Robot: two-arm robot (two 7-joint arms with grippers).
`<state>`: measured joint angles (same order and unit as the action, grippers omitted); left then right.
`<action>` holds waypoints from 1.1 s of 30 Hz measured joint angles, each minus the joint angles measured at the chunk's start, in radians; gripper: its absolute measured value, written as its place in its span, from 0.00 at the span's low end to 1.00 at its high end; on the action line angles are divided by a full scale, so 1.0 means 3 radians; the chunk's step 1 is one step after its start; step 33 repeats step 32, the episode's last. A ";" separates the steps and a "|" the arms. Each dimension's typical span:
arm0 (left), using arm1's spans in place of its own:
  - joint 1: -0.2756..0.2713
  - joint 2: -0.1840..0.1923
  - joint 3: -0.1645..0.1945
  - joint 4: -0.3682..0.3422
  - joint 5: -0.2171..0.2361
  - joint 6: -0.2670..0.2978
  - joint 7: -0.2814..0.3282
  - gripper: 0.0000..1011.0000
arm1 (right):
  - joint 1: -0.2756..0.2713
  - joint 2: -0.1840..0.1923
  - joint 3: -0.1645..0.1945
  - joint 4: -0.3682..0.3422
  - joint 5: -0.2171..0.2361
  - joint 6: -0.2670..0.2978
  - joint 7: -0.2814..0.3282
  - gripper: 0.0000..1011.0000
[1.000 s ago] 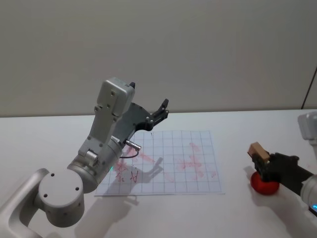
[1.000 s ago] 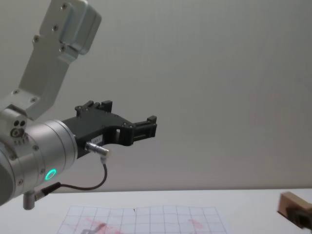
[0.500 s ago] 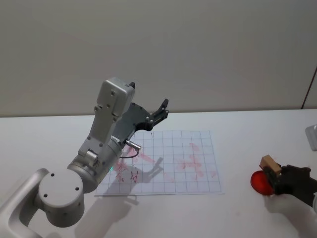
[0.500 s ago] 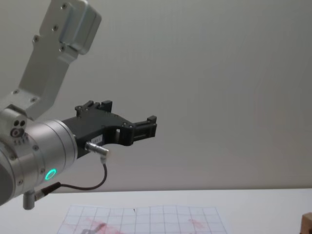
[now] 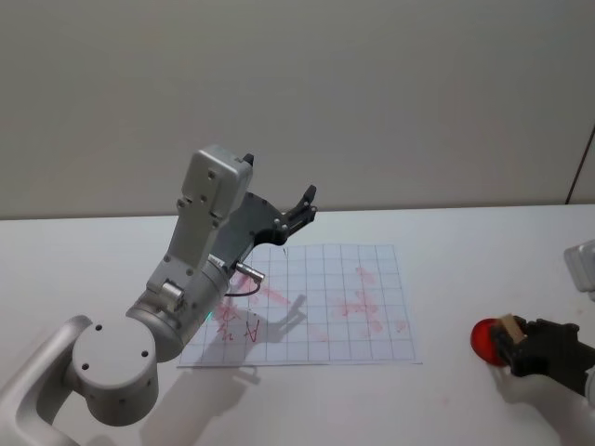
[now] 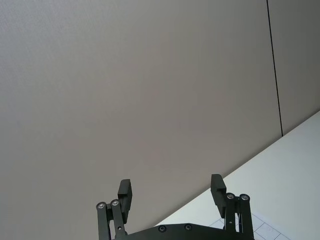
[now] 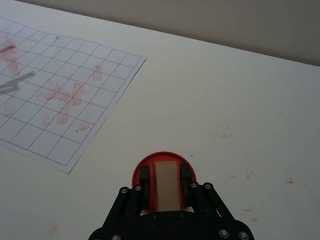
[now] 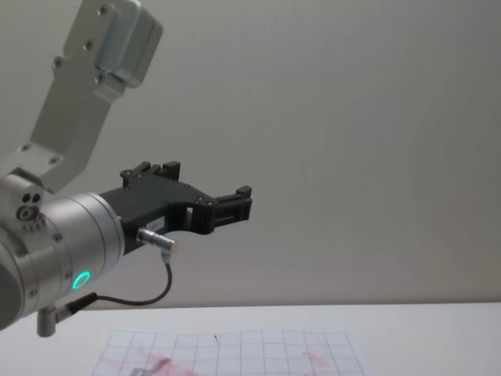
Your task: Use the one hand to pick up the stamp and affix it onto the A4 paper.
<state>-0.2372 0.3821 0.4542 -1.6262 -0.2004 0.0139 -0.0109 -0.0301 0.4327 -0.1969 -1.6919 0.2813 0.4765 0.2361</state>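
My right gripper (image 5: 509, 342) is low at the table's near right edge, opening around the tan stamp (image 5: 508, 326). In the right wrist view the stamp (image 7: 166, 184) stands upright between the black fingers (image 7: 144, 181), pressed down over a round red ink pad (image 7: 164, 157). The red pad (image 5: 483, 339) lies right of the A4 paper (image 5: 321, 311), a white gridded sheet with red-pink smudges, also seen as the sheet (image 7: 55, 100) far from the stamp. My left gripper (image 5: 302, 204) hangs open high above the paper's far edge, holding nothing.
The raised left arm (image 5: 200, 269) leans over the paper's left part. Small red ink specks (image 7: 220, 134) mark the white table beside the pad. A plain wall rises behind the table's far edge.
My right gripper has lowered the stamp from above the red pad down onto it, drawing back toward the near right edge. The left arm has not moved.
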 joint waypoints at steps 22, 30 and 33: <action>0.0000 0.0000 0.0000 0.0000 0.0000 0.0000 0.0000 0.99 | 0.0011 -0.0002 -0.0017 0.0027 -0.0037 0.0039 0.0048 0.94; 0.0000 0.0000 0.0000 0.0000 0.0000 0.0000 0.0000 0.99 | 0.0013 -0.0002 -0.0019 0.0030 -0.0040 0.0042 0.0051 0.99; 0.0000 0.0000 0.0000 0.0000 0.0000 0.0000 0.0000 0.99 | 0.0013 -0.0002 -0.0019 0.0031 -0.0041 0.0043 0.0052 0.99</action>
